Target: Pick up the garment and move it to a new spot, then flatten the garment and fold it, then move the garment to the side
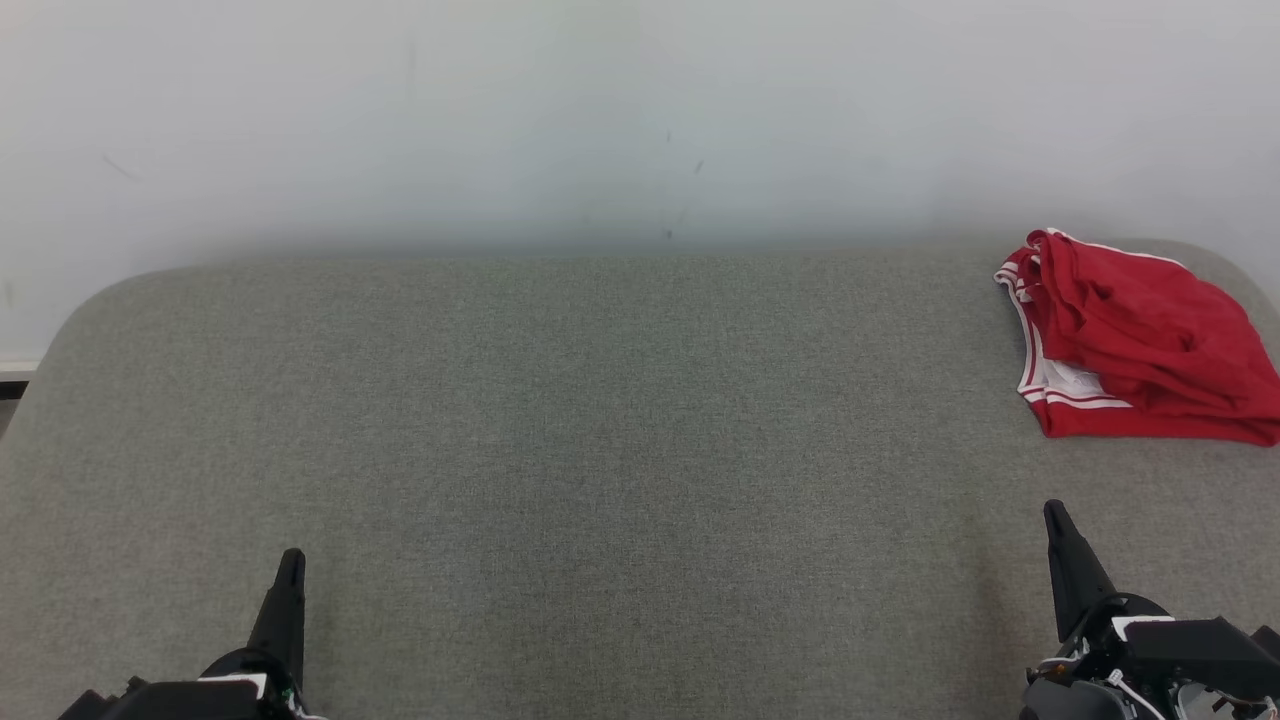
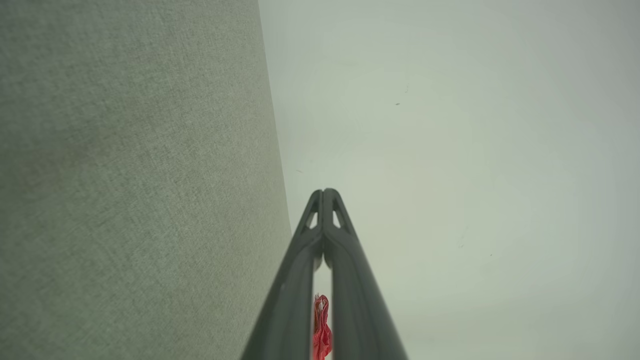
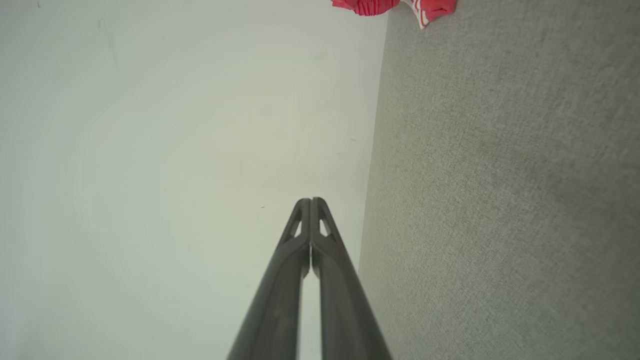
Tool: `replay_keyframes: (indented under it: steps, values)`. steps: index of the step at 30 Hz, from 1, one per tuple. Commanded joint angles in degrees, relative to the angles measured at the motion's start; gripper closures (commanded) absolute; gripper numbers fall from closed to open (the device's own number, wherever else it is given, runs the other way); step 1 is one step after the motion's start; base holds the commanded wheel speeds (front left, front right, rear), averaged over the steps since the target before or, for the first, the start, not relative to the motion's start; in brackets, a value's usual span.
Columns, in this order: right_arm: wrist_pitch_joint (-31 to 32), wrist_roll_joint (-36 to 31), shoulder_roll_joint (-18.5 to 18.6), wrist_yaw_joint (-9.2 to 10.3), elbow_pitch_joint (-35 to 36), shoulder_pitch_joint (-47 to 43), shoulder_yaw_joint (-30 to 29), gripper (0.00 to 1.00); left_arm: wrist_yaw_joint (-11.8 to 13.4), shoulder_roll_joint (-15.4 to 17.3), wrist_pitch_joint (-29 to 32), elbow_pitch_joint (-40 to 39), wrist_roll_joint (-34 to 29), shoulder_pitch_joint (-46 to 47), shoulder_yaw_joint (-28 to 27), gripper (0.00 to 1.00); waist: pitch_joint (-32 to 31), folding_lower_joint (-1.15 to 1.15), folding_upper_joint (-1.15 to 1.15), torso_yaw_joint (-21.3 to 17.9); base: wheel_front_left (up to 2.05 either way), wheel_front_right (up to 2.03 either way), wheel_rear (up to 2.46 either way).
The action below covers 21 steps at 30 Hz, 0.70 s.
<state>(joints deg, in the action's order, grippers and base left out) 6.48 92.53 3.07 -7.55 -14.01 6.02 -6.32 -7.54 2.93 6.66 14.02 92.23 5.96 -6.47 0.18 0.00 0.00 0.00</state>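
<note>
Cloth covers the table point(image 1: 600, 450) in front of you, gray and rough like a woven mat, with round corners at the far end. Behind it stands a plain pale wall point(image 1: 600, 120) with a few tiny dark marks. Your garment point(image 1: 1140, 340) is soft red cloth with white stripes along its edges. It lies in a wrinkled bundle, with some white showing at one side. It rests on the table past your right gripper point(image 1: 1053, 512), ahead of it and a little to its outer side, well apart from it. From your left gripper point(image 1: 291, 558) it is much farther, right across the table and up toward the far edge. Both grippers are long, dark and pointed, and both are pinched tight with nothing held. In the right wrist view the two fingers point(image 3: 280, 290) press together at the tips, and a bit of the red garment peeks in at the top edge. In the left wrist view the tips meet the same way, and a thin strip of red shows through the slim gap lower down between the two fingers.
</note>
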Motion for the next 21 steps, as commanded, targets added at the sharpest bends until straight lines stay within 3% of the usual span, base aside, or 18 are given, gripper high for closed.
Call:
replay_keyframes:
  steps: [1, 21]
  values:
    - [0.0, 0.0, -0.1, 0.13, 0.0, 0.4, -0.1, 1.00, 0.1, -0.1, 0.0, 0.1, 0.3, 0.6, -0.2, 1.00, 0.0, 0.00, 0.00, 0.0, 0.00, 0.00, 0.00]
    - [0.1, -0.1, -0.2, 0.13, 0.0, 0.4, -0.2, 1.00, 0.1, -0.1, 0.0, 0.1, 0.3, 0.6, -0.2, 1.00, 0.0, 0.00, 0.00, 0.0, 0.00, 0.00, 0.00]
